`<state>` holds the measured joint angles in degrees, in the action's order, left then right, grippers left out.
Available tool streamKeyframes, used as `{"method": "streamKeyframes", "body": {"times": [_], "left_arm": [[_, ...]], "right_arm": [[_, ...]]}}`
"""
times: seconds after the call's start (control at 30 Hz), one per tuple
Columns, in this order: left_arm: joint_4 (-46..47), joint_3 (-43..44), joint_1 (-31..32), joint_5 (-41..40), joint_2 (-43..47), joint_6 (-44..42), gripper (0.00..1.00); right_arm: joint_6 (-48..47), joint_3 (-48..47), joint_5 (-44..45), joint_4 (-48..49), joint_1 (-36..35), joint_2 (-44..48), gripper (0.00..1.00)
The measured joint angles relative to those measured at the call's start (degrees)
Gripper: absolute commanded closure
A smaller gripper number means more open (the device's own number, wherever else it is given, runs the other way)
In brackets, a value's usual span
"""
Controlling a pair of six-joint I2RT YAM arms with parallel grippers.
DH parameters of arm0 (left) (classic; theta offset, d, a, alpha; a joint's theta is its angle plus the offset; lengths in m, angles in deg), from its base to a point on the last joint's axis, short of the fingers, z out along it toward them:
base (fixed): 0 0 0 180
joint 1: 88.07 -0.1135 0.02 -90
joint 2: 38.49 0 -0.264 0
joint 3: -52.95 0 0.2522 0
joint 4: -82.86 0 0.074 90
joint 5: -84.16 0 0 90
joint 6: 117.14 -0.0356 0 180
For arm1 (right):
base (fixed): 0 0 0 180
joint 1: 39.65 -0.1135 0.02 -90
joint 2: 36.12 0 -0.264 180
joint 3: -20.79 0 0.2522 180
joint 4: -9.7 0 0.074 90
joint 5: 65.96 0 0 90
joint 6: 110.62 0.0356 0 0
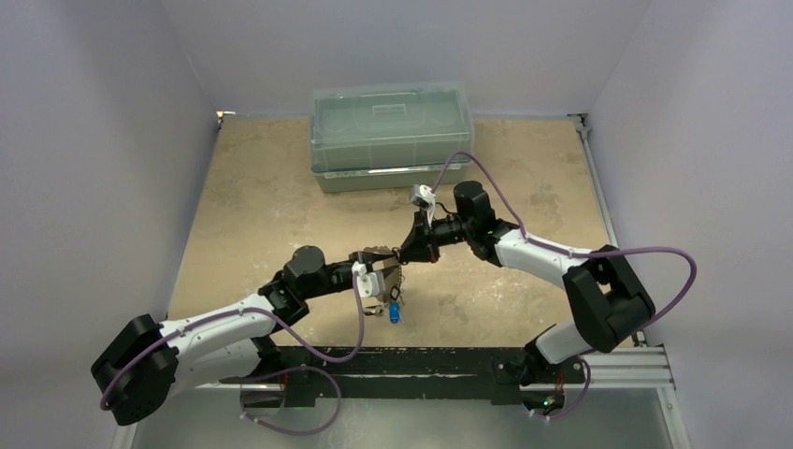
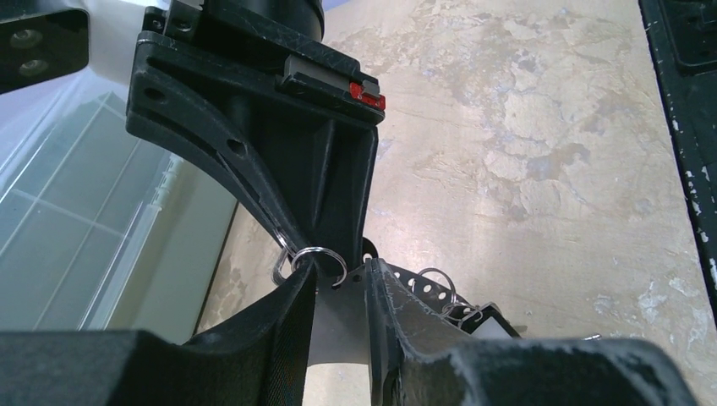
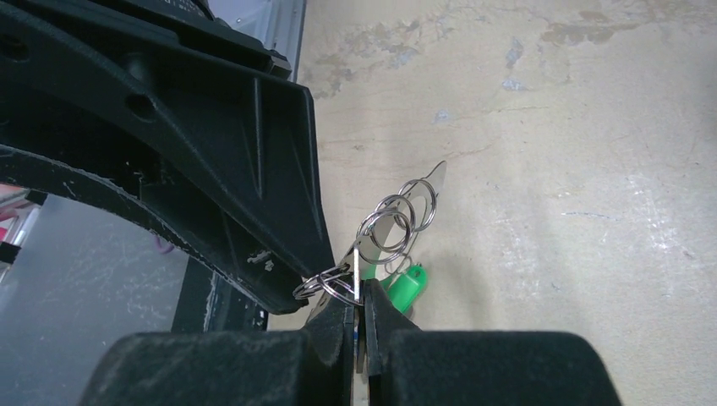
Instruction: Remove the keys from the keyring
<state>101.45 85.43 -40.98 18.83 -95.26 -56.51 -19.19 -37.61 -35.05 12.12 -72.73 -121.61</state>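
Note:
The two grippers meet above the table middle with the key bunch between them. My left gripper has the keyring's flat metal plate between its fingers. A small split ring hangs at the plate's edge. My right gripper is shut on a thin metal piece, seen edge-on. Several split rings and a green key head hang just beyond it. A blue key dangles below. A bend of grey wire, perhaps another ring, shows beside the split ring; the rest is hidden.
A clear lidded plastic box stands at the back middle of the tan table. A black rail runs along the near edge by the arm bases. Grey walls close in the left, right and back.

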Motion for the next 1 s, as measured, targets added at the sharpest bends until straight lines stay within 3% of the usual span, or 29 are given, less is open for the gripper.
{"method": "streamKeyframes", "body": {"times": [0.23, 0.53, 0.7, 0.87, 1.0], "left_arm": [[1.42, -0.83, 1.22, -0.61, -0.94, -1.88, 0.74], [2.05, -0.83, 1.46, -2.27, -1.42, -2.23, 0.88], [2.29, -0.81, 1.49, -3.13, -1.57, -2.19, 0.88], [2.21, -0.57, 1.81, -4.04, -1.79, -2.25, 0.79], [2.27, -0.48, 1.81, -4.42, -1.84, -2.4, 0.88]], "right_arm": [[1.33, 0.0, -0.44, 0.63, -0.02, -0.44, 1.0], [1.64, 0.0, -0.42, 1.01, 0.0, -0.44, 1.0], [1.64, 0.0, -0.37, 1.01, 0.0, -0.44, 1.0], [1.62, 0.0, -0.2, 1.03, 0.07, -0.44, 1.0], [1.62, 0.0, -0.11, 1.01, 0.15, -0.44, 1.0]]}}
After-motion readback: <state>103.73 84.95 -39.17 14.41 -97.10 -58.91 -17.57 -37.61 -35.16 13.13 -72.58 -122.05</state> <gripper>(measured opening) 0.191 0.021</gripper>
